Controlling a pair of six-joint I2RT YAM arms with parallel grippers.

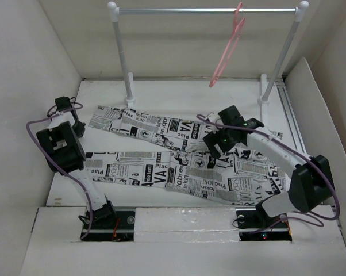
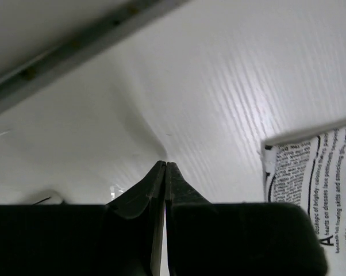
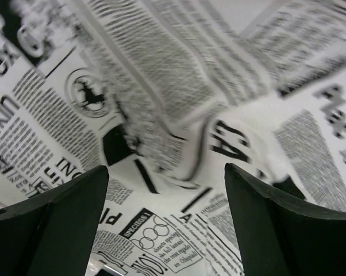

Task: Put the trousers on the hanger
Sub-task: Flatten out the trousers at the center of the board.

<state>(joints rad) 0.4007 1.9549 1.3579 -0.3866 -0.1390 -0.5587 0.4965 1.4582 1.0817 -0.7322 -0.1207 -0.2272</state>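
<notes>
top: overhead, from near edge | left wrist: low over table (image 2: pixel 219 86) | right wrist: close above trousers (image 3: pixel 179 75), shared with top

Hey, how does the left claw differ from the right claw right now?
The left claw is shut, its jaws pressed together; the right claw is open wide. The left claw sits over bare table beside a leg end of the trousers; the right claw hangs directly above the trousers' printed cloth. Both are black and hold nothing.
</notes>
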